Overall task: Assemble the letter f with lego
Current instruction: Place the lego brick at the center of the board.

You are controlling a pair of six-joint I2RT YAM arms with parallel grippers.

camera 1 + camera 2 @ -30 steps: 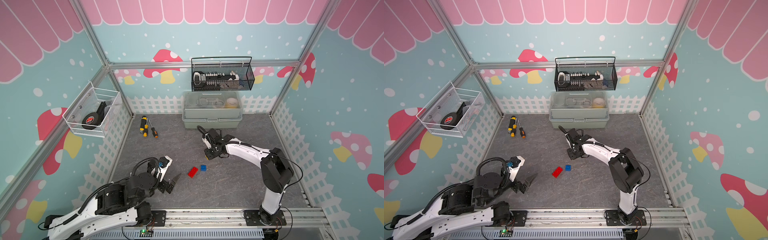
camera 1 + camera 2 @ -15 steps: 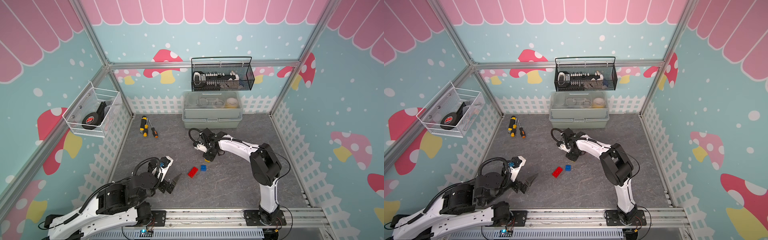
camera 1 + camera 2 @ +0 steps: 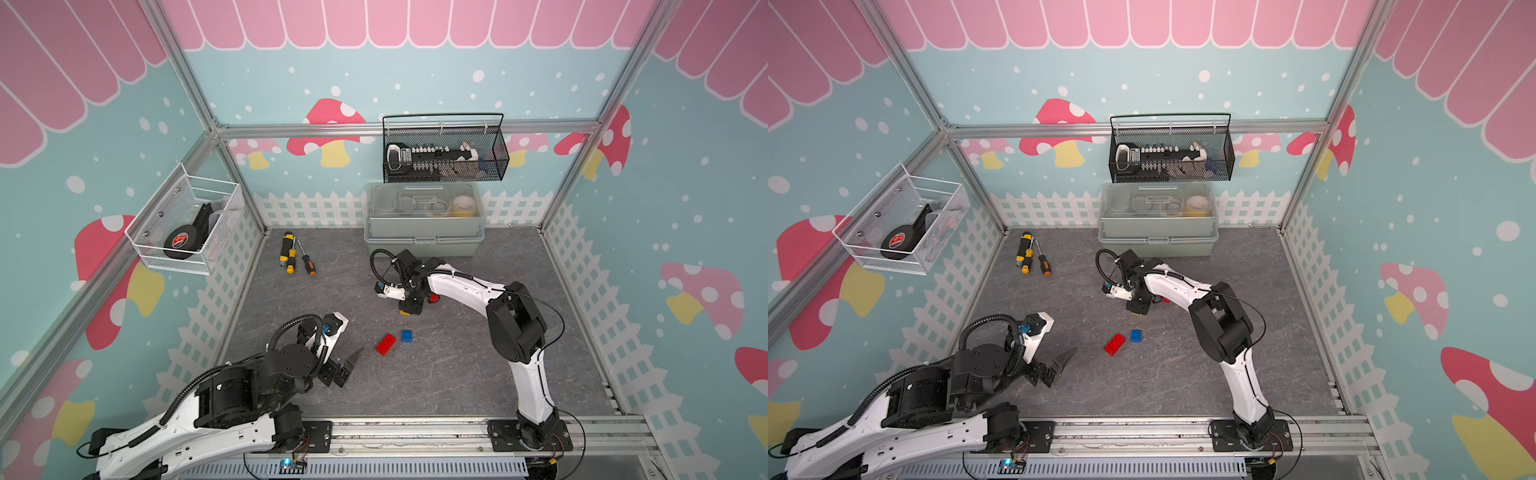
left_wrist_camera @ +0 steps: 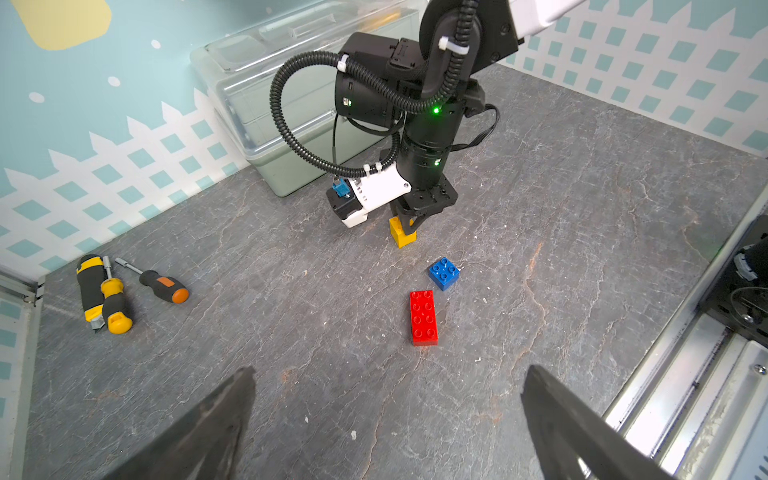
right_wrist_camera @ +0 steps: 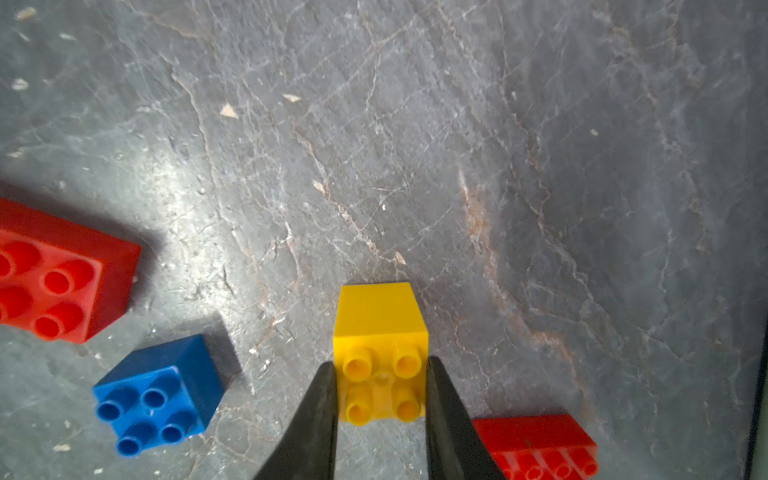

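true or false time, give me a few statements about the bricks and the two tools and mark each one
1. The right tool is shut on the yellow brick. True.
2. The left tool holds the blue brick. False: it is open and empty; the blue brick lies on the table.
3. The blue brick is stacked on a red brick. False: they lie side by side, apart, and no bricks are joined.
4. The screwdrivers lie on the table by the fence. True.
5. A second red brick lies close to the yellow brick. True.
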